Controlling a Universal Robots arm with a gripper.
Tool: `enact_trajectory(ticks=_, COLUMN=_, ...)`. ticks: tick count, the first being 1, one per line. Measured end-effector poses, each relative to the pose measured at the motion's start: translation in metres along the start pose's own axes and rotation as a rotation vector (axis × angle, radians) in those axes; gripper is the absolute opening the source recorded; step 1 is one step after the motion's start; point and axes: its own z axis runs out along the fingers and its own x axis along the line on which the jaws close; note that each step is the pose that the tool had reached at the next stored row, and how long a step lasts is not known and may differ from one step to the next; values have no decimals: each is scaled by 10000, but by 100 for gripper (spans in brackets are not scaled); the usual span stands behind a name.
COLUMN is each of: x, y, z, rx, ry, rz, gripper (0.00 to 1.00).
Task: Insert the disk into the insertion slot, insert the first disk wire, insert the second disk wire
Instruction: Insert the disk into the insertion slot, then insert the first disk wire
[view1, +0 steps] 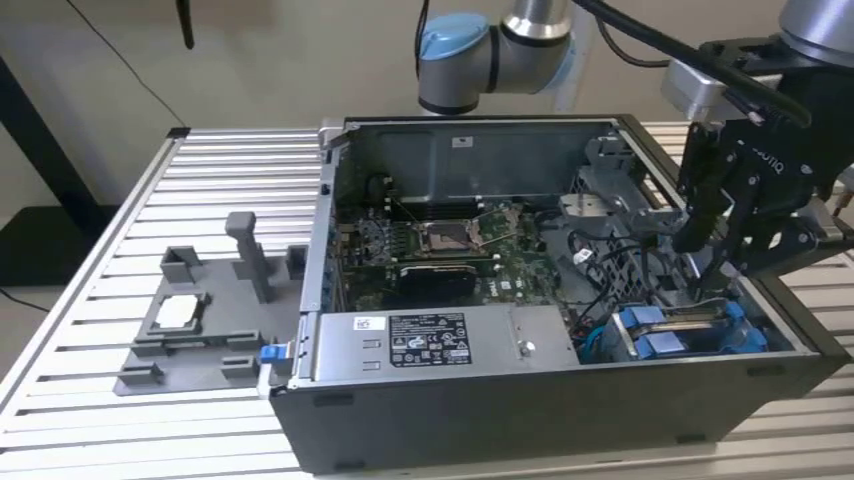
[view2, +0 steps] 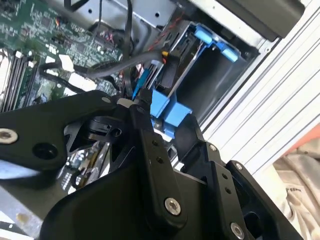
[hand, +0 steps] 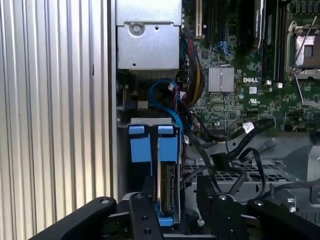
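Note:
The disk (hand: 167, 185) stands on edge inside the insertion slot (hand: 150, 121) of the black case. Its blue carrier tabs (hand: 168, 144) rise above it, and its connector edge faces the camera. In the exterior view the disk (view1: 683, 330) sits low in the case's near corner at the exterior view's right. My gripper (hand: 176, 192) hangs directly over it and looks open, one black finger on each side of the disk's blue end (view2: 169, 111). A thin blue wire (hand: 161, 92) loops from the motherboard side toward the slot and runs close to one fingertip (view2: 137, 107).
Black cables (hand: 225, 145) cross the case floor just beside the slot. The grey power supply box (view1: 414, 345) fills the case's front, with the motherboard (view1: 441, 240) behind it. A grey plastic fixture (view1: 200, 320) with upright posts stands on the slatted table (view1: 80, 400) at the exterior view's left.

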Motion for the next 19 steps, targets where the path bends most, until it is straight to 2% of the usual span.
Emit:
enact_trajectory(ticks=6, x=-1, y=10, z=0, rx=1034, ry=-227, rz=-26, gripper=47)
enact_trajectory(ticks=8, x=0, y=10, z=-2, rx=1325, ry=-238, rz=-79, gripper=47)
enact_trajectory(ticks=9, x=0, y=10, z=-2, rx=1429, ry=-246, rz=-134, gripper=47)
enact_trajectory(ticks=11, x=0, y=10, z=-3, rx=1571, ry=-277, rz=-293, gripper=47)
enact_trajectory(ticks=13, x=0, y=9, z=-4, rx=1643, ry=-320, rz=-502, gripper=47)
enact_trajectory(ticks=16, x=-1, y=10, z=-12, rx=1628, ry=-371, rz=-899, gripper=47)
enact_trajectory(ticks=19, x=-2, y=9, z=-49, rx=1612, ry=-421, rz=-1287, gripper=47)
